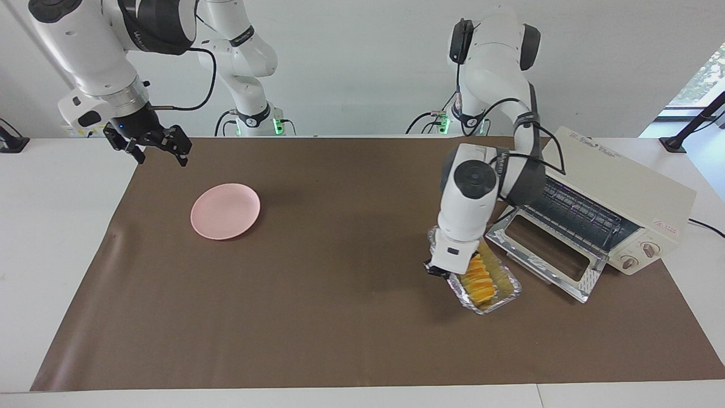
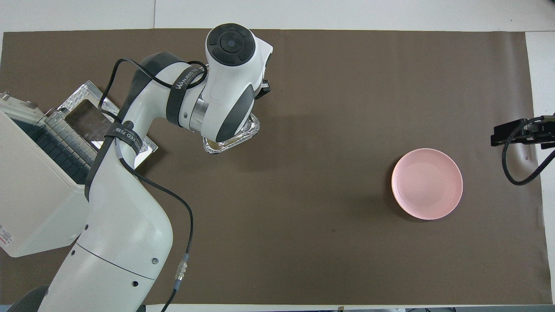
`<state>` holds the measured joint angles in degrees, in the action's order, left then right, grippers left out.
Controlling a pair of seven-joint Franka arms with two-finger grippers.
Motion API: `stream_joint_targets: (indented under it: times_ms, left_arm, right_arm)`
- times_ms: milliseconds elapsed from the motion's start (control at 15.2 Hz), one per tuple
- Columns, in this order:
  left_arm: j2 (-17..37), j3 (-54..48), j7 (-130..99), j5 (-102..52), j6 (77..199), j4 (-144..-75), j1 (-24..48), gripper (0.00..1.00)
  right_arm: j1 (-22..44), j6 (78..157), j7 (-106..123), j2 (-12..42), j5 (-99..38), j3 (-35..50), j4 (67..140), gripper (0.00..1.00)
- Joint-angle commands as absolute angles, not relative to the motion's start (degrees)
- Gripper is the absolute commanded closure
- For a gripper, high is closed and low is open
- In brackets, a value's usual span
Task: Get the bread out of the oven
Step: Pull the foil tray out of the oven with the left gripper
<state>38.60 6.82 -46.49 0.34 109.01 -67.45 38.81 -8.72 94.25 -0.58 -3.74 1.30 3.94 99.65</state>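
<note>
Carrying thin crinkly silver foil tray (image 1: 491,286) by its rim, my left gripper (image 1: 437,271) jaws pinched shut; ridged yellow-orange bread loaf (image 1: 478,279) inside looks light, soft. Tray flimsy, could buckle. Right gripper (image 1: 153,146) waits, jaws wide, empty.

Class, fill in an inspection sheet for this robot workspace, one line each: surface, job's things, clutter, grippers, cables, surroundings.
Surface: brown mat over a white table.
Job's things: bread lies in the foil tray, outside the oven; oven door is folded down.
Clutter: pink plate toward the right arm's end, bare.
Grippers: left gripper shut on the foil tray's rim, over the mat beside the oven door; right gripper open, waiting over the mat's edge near the pink plate.
Cables: black cables run along both arms; one leaves the oven.
Surroundings: white wall, window at one edge.
</note>
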Motion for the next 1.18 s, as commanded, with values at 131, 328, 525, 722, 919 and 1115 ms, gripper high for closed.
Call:
stream_joint_targets:
  times_ms: [131,328,525,722,919,1115]
  left_arm:
    - [39.2,6.3,-44.1,-2.2,106.6,-65.4,38.8,1.00]
    - [39.3,5.4,-39.7,-2.1,107.3,-65.4,39.5,1.00]
    - [39.1,4.2,-31.1,-2.0,109.9,-65.6,41.0,1.00]
    - [38.8,4.1,-21.4,1.9,111.2,-66.6,44.1,1.00]
    - [37.5,4.7,-21.9,1.9,113.2,-71.4,48.0,1.00]
    - [37.8,6.9,-29.5,2.9,113.3,-74.2,51.7,1.00]
  right_arm:
    - [-9.5,93.8,-1.1,-4.0,1.8,4.7,99.8,0.00]
    - [-9.5,93.8,-1.1,-4.0,1.8,4.7,99.8,0.00]
    - [-9.5,93.7,-1.1,-4.0,1.8,4.6,99.8,0.00]
    - [-9.5,93.7,-1.1,-4.0,1.8,4.7,99.8,0.00]
    - [-9.5,93.8,-1.1,-4.0,1.8,4.7,99.8,0.00]
    - [-9.5,93.8,-1.1,-4.0,1.8,4.7,99.8,0.00]
